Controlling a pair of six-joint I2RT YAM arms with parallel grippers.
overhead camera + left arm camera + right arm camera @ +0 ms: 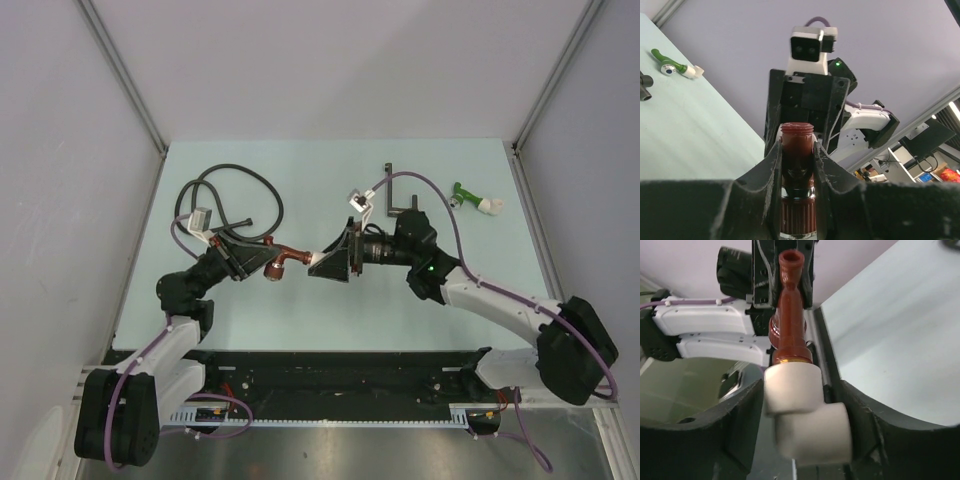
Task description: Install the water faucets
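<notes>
Jaws of the left gripper (797,150) are clenching on the reddish-brown faucet (797,160), one dark pad pressing each side of its body, with the threaded mouth sticking out past the fingertips in the left wrist view. From above, this gripper (255,262) is reaching in from nine o'clock and holding the faucet (285,258) lying roughly level above the middle of the pale green table (300,320).

The faucet's white elbow (802,410) is sitting between the jaws of the right gripper (805,412), which is coming in from three o'clock (335,262). Both dark fingers are lying right against the elbow's sides, but whether they are squeezing it or just bracketing it cannot be told. The copper-coloured stem (789,325) is running straight away from the elbow toward the left arm.

Out at two o'clock from the held faucet, well apart, a green faucet (470,197) with its own white end is lying on the table. A black bracket (392,190) is resting at one o'clock, and a coiled black hose (235,195) is lying at eleven o'clock, behind the left arm.
</notes>
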